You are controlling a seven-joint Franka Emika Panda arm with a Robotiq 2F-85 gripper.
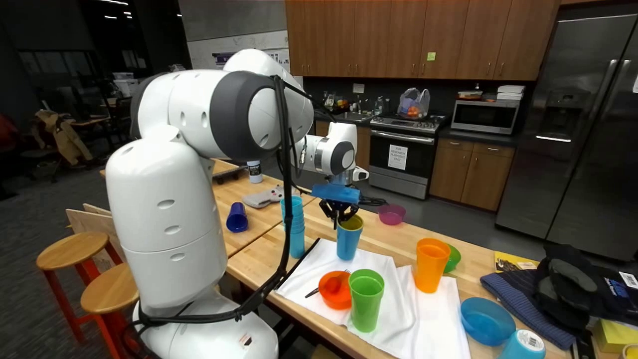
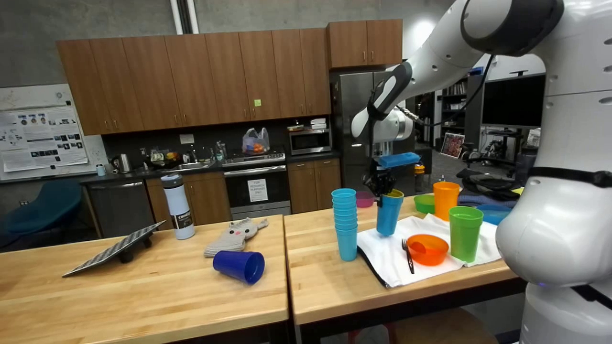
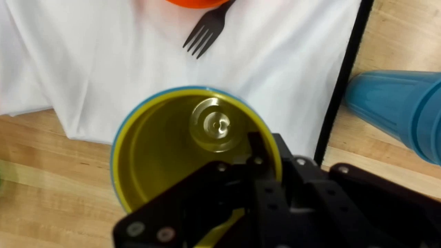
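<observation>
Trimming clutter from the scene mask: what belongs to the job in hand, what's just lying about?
In hand:
blue cup with yellow inside
end effector gripping it
likely too: white cloth, fork, orange bowl, green cup

Lying about, apparently:
dark blue cup on its side
cat-faced knit item
bottle

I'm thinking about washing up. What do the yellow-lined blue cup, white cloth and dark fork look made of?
Yellow-lined blue cup: likely hard plastic, glossy, with bright highlights on its inner base.
White cloth: seemingly soft fabric, matte, lying in creases and folds.
Dark fork: probably plastic, dull, without metallic glints; coated metal is possible.
</observation>
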